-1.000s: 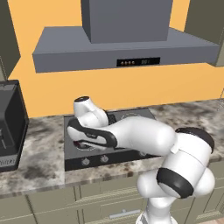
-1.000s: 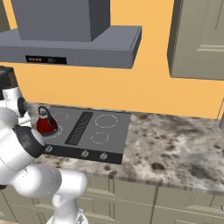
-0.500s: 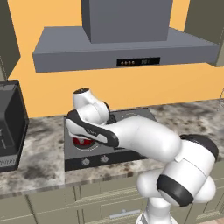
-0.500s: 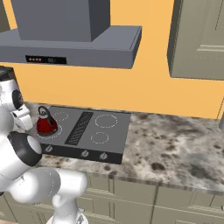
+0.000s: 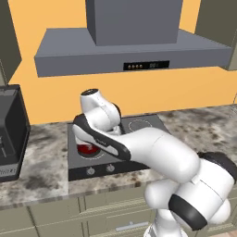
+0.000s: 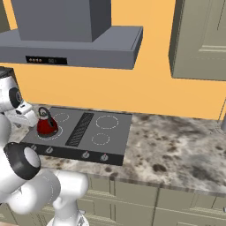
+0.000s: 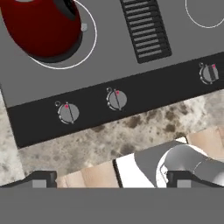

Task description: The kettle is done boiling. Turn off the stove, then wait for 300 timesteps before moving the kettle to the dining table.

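The red kettle (image 6: 46, 126) stands on the front left burner of the stove (image 6: 99, 132), and part of it peeks out behind my arm (image 5: 85, 149). In the hand view the kettle (image 7: 41, 26) sits at the top left, beyond the row of round knobs (image 7: 117, 99). My gripper (image 7: 111, 180) hangs open above the stove's front edge, holding nothing, near the two left knobs (image 7: 68, 113). The hand (image 6: 25, 115) is in front and to the right of the kettle and clear of it. The dining table is out of view.
A grey range hood (image 5: 129, 55) hangs over the stove. A black appliance (image 5: 8, 134) stands on the counter to the left. Speckled granite counter (image 6: 176, 150) stretches right of the stove, under a wall cabinet (image 6: 198, 39).
My wrist has risen a little and the arm has swung forward over the stove's front. The kettle has not moved and the gripper stays open.
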